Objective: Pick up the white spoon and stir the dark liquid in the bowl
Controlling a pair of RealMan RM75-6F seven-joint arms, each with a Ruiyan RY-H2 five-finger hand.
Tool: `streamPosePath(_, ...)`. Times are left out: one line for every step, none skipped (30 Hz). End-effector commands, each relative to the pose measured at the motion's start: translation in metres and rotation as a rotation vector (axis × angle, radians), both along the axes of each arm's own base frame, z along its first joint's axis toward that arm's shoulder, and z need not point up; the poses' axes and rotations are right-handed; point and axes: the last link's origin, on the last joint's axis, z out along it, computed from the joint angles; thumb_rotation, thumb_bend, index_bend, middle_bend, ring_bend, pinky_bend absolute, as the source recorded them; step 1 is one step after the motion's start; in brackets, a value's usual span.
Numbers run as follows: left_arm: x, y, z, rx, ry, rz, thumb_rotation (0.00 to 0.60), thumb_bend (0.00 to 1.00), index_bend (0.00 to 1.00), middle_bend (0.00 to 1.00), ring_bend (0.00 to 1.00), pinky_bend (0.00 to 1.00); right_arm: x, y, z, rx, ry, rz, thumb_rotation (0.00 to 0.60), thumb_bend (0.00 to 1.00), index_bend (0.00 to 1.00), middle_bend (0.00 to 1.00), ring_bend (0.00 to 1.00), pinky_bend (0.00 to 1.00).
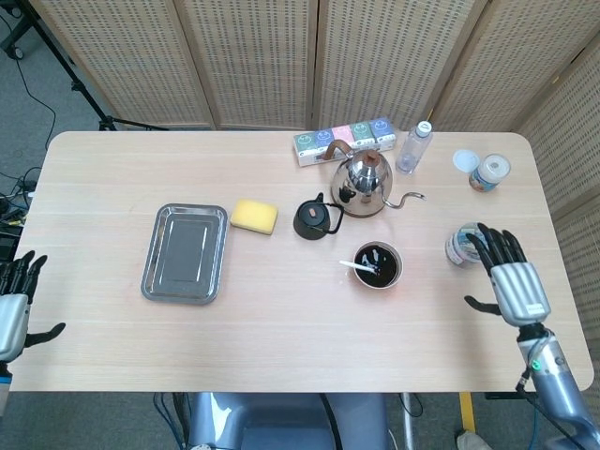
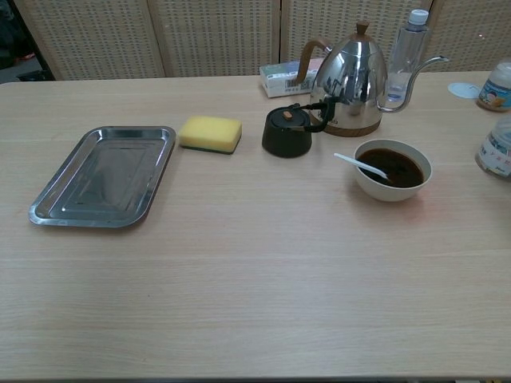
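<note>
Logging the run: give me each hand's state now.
Left hand: open, holding nothing.
Right hand: open, holding nothing; the white spoon rests in the bowl.

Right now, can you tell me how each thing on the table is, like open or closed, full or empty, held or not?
White spoon: resting in the bowl, handle over the rim, not held.
White bowl: holds dark liquid.
Silver metal tray: empty.
Clear plastic bottle: upright, capped.
Small black teapot: lid on.
Steel gooseneck kettle: upright, lid on.
Left robot hand: open, holding nothing.
Right robot hand: open, holding nothing.
</note>
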Motion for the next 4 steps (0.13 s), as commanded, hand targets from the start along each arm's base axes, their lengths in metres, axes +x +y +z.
streamPosePath(0.0037, -0.0038, -0.0011, 0.026, -0.013, 0.008, 0.600, 0.00, 0.00, 0.00, 0.00, 0.00, -0.0103, 0.0235, 0.0025, -0.007, 0.043, 0.008, 0.600, 0.00, 0.06, 0.00, 0.00, 0.01)
streamPosePath(0.0043, -0.0043, -0.0008, 0.028, -0.016, 0.006, 0.600, 0.00, 0.00, 0.00, 0.00, 0.00, -0.0108, 0.0256, 0.0025, -0.009, 0.042, 0.008, 0.600, 0.00, 0.06, 0.00, 0.00, 0.01)
streamPosePath(0.0047, -0.0052, -0.0003, 0.031, -0.021, 0.006, 0.600, 0.00, 0.00, 0.00, 0.00, 0.00, -0.0115, 0.0283, 0.0026, -0.013, 0.038, 0.005, 0.600, 0.00, 0.06, 0.00, 0.00, 0.01)
streamPosePath(0.0051, -0.0060, -0.0001, 0.034, -0.024, 0.005, 0.600, 0.00, 0.00, 0.00, 0.00, 0.00, -0.0121, 0.0303, 0.0024, -0.015, 0.034, 0.002, 0.600, 0.00, 0.06, 0.00, 0.00, 0.01)
